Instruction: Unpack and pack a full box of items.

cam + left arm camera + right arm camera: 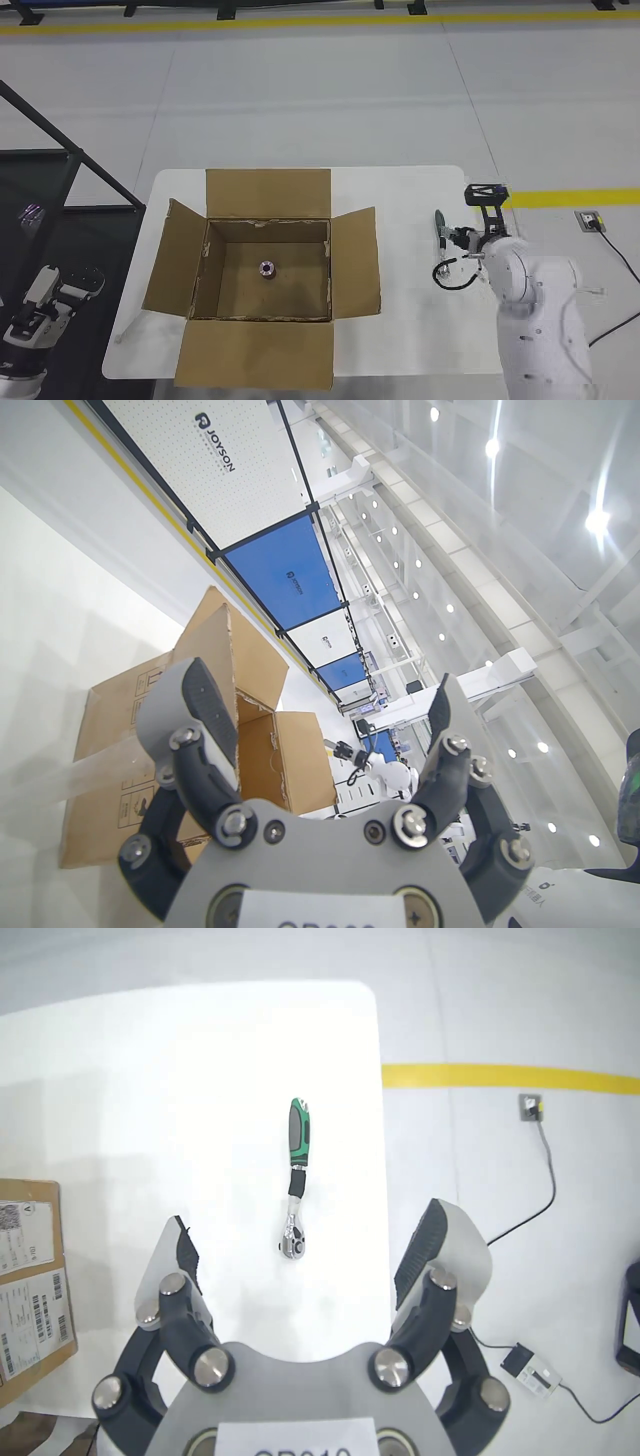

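An open cardboard box (268,270) stands in the middle of the white table (400,195), flaps spread. A small round purple item (267,267) lies on its floor. A ratchet wrench (296,1178) with a green handle (440,221) lies on the table right of the box. My right gripper (307,1223) is open and moving toward it, fingers (425,1238) not yet around its metal head. My left gripper (325,710) is open and holds nothing, low beside the table's left edge (68,282). From there the box's outer wall (125,725) is seen.
A black metal frame (60,190) stands left of the table, close to the left arm. On the floor to the right are a wall socket (588,220) with a cable and a yellow line (575,197). A box flap (30,1278) lies near the right gripper.
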Controlling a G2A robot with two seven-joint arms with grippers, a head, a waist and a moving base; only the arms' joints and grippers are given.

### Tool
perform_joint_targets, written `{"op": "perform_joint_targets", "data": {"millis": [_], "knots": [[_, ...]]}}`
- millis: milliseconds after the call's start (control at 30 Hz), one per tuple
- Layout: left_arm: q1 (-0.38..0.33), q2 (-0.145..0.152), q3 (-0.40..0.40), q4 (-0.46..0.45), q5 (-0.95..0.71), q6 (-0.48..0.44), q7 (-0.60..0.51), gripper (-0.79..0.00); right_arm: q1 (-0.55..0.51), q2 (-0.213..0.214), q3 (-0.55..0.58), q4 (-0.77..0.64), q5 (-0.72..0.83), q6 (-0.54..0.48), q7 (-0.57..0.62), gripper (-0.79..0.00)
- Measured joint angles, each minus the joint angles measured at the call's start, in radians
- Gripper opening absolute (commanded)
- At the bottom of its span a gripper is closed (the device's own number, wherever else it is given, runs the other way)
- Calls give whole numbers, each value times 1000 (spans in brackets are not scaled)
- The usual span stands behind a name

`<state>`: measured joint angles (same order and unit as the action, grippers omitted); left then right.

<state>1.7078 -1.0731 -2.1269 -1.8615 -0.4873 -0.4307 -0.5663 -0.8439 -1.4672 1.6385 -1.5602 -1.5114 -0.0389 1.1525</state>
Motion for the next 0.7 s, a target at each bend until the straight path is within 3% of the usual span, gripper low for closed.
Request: {"op": "perform_joint_targets", "data": {"millis": [167, 300, 467, 700], "knots": [[0, 0, 0, 0, 0, 0, 0, 0, 139, 5, -22, 293, -3, -17, 9, -191], [0, 0, 0, 0, 0, 0, 0, 0, 198, 7, -46, 418, -17, -13, 16, -332], [0, 0, 0, 0, 0, 0, 0, 0, 241, 10, -60, 520, -9, 0, -21, -397], [0, 0, 0, 0, 0, 0, 0, 0, 312, 15, -61, 686, 19, 10, -86, -419]]}}
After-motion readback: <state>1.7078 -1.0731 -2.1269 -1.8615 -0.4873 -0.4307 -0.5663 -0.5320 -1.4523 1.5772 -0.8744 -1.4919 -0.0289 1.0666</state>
